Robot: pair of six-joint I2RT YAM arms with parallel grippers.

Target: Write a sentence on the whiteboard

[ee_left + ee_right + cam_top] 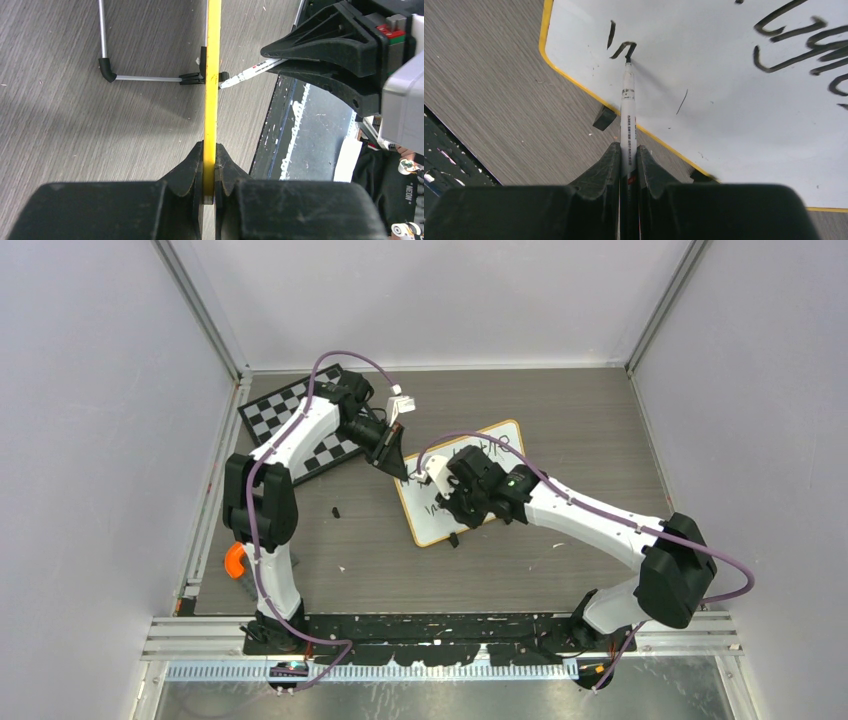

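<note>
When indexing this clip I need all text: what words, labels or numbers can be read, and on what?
"NEON": on a black object at the left wrist view's lower right edge.
Handwriting on the whiteboard: black strokes, not readable as words.
Print on the marker: too small to read.

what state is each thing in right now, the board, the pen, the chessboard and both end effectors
flat white rectangular whiteboard with yellow rim: partly written on in black, rim clamped
thin white marker pen: uncapped, tip touching the whiteboard
left end effector: shut on the whiteboard's rim
right end effector: shut on the marker pen
black-and-white chequered chessboard: lying flat, not gripped
</note>
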